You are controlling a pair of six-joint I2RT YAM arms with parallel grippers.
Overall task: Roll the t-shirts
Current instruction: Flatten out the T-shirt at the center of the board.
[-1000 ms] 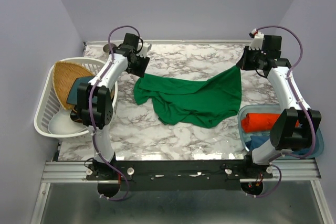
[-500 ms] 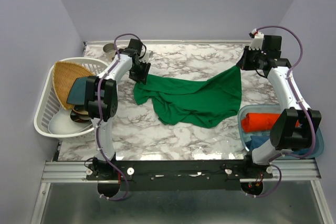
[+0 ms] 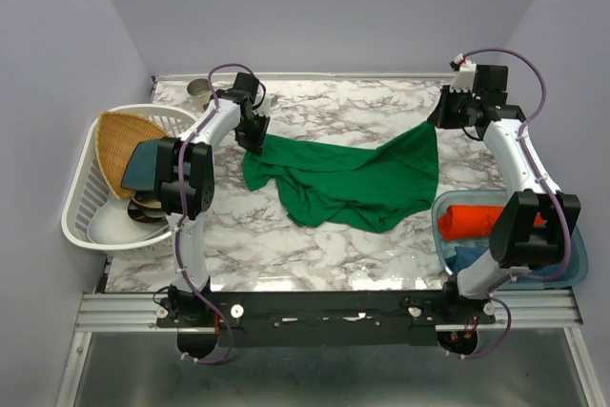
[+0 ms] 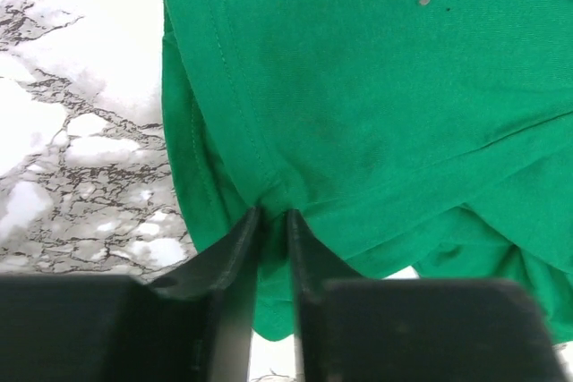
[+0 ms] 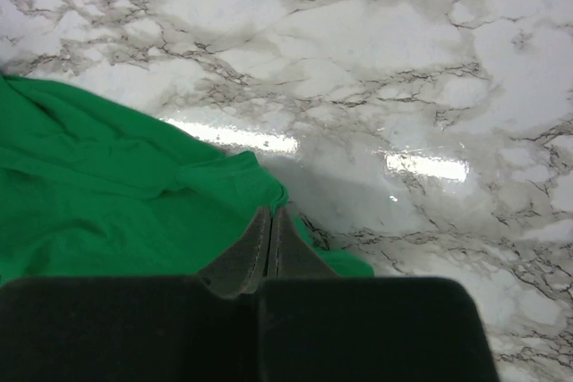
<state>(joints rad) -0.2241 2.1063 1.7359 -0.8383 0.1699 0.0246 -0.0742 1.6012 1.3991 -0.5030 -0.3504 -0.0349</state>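
green shirt (image 3: 343, 178): lies spread and rumpled across the middle of the marble table (image 3: 286, 245), one end by each gripper.
left gripper (image 4: 273, 212): at the shirt's far left edge, beside the hem; fingers drawn close with a pucker of green cloth pinched between the tips.
right gripper (image 5: 271, 212): at the shirt's far right corner, which rises off the table toward it; fingers pressed together, apparently clamping a thin fold of the green cloth, though the wrist view hides the contact itself.
orange-red shirt (image 3: 477, 219): compact bundle in the blue tub (image 3: 578, 269) at the table's near right.
blue shirt (image 3: 469, 259): bundle in the same tub, just nearer than the orange-red one, partly hidden by the right arm.
white basket (image 3: 81, 207): at the left edge, holding a wicker tray (image 3: 119, 145) and a dark teal plate (image 3: 143, 164).
metal cup (image 3: 198, 92): at the far left corner.
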